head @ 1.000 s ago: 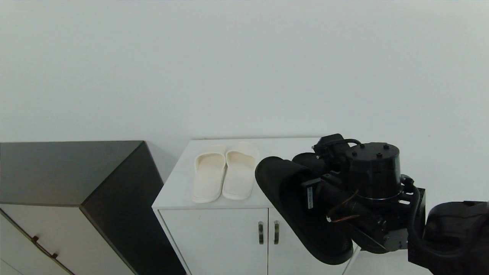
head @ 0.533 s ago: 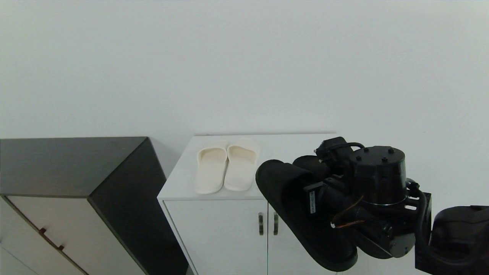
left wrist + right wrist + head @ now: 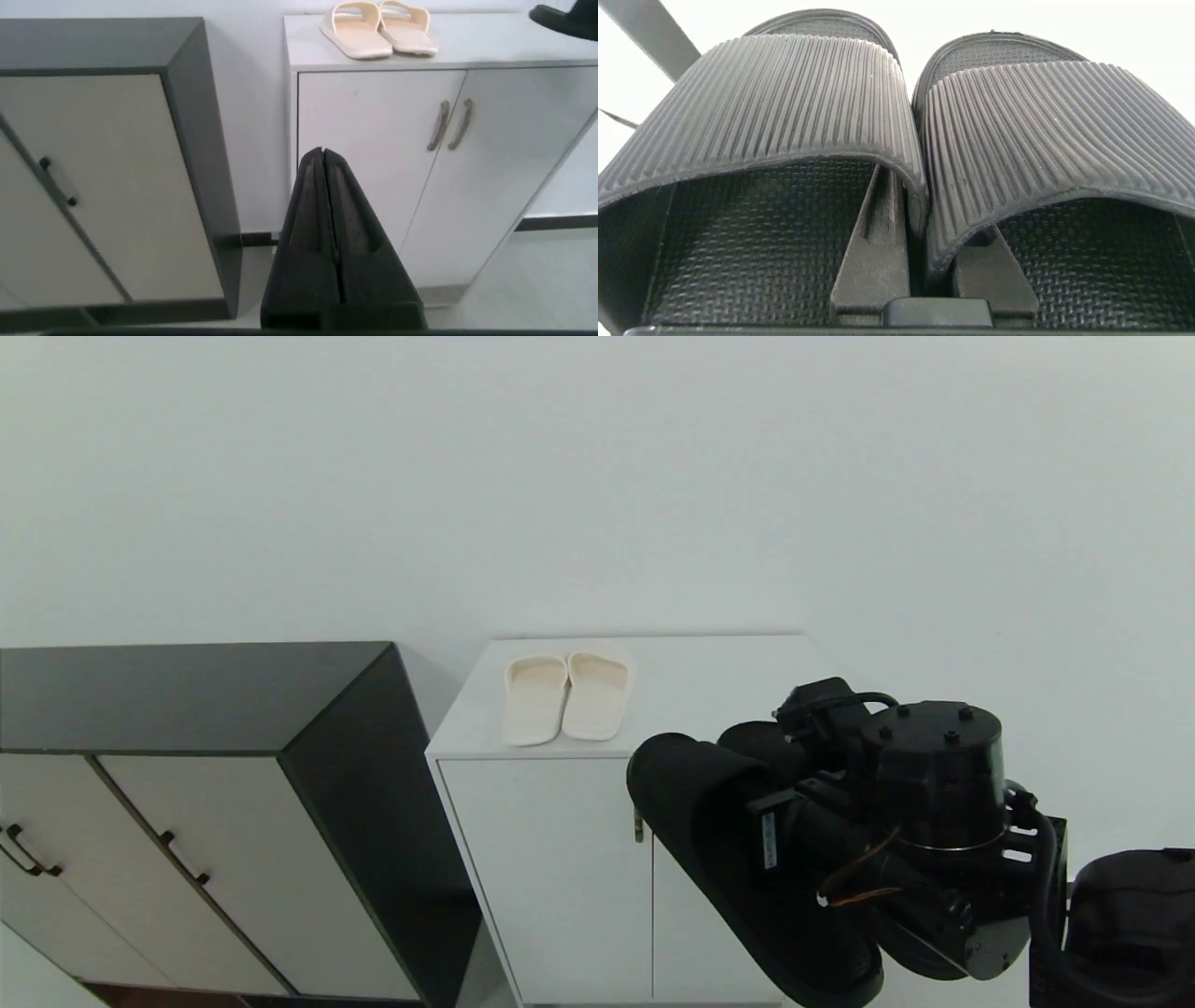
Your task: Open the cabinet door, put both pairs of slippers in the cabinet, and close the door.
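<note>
Pair of black ribbed rubber slide slippers [image 3: 747, 859], judged light, flexible and grippy, held aloft at four o'clock of the cream foam pair [image 3: 565, 695] atop the shut white two-door cabinet [image 3: 560, 859], right gripper [image 3: 924, 243] pinching their adjoining inner sidewalls, likely the soundest hold; left gripper [image 3: 323, 163] closed, empty.

The right arm [image 3: 934, 775] was matt black. Its wrist was a squat cylinder with small round screws dotting the flat top and a pale metal ring round the base. A thin orange-brown cable [image 3: 851, 882] looped beside it, a thick black hose [image 3: 1038, 859] curved behind, and a white label [image 3: 769, 840] marked a small block. The left gripper [image 3: 323, 157] was black, its two fingers tapering into a wedge. The right gripper [image 3: 926, 238] had flat dark-grey fingers [image 3: 871, 261].
</note>
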`<state>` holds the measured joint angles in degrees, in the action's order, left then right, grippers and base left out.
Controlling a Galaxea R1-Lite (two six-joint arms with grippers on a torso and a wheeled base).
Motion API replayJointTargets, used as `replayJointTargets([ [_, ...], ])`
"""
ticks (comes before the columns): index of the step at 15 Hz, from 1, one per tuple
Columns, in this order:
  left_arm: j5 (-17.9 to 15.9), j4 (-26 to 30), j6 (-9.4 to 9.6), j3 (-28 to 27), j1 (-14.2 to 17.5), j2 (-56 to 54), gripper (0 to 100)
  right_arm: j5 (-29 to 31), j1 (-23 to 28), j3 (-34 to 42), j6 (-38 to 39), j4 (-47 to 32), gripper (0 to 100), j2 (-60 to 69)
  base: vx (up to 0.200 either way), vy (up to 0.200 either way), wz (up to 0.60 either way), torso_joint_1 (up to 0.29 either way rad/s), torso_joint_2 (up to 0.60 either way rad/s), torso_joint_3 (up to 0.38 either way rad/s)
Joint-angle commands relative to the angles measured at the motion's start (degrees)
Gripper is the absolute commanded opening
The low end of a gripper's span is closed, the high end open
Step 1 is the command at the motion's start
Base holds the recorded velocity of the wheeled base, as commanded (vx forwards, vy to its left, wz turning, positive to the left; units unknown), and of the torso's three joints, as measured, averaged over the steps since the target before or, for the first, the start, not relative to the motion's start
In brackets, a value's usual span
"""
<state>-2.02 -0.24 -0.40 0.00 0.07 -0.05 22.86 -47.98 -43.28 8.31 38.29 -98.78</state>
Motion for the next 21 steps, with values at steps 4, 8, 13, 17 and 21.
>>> replayJointTargets([
  [4, 0.09, -0.02, -0.48, 0.00, 0.01, 0.05, 0, -1.76, -1.15, 3.20, 0.04, 1.17, 0, 1.22, 0.000, 0.000, 0.00, 0.000, 0.00, 0.000],
  [8, 0.09, -0.02, -0.48, 0.00, 0.01, 0.05, 0, -2.38, -1.32, 4.08, -0.40, 1.17, 0, 1.40, 0.000, 0.000, 0.00, 0.000, 0.00, 0.000],
  [13, 0.18, -0.02, -0.56, -0.09, 0.01, 0.05, 0, -2.38, -1.32, 4.34, -0.49, 1.17, 0, 1.31, 0.000, -0.120, 0.00, 0.002, 0.00, 0.000],
  [17, 0.27, -0.02, -1.00, 0.00, 0.01, 0.05, 0, -2.38, -1.32, 4.69, -0.49, 1.17, 0, 1.40, 0.000, 0.000, 0.00, 0.000, 0.00, 0.000],
  [21, 0.27, -0.02, -1.00, 0.00, 0.01, 0.05, 0, -2.29, -1.32, 4.87, -0.84, 1.08, 0, 1.31, 0.000, 0.000, 0.00, 0.000, 0.00, 0.000],
])
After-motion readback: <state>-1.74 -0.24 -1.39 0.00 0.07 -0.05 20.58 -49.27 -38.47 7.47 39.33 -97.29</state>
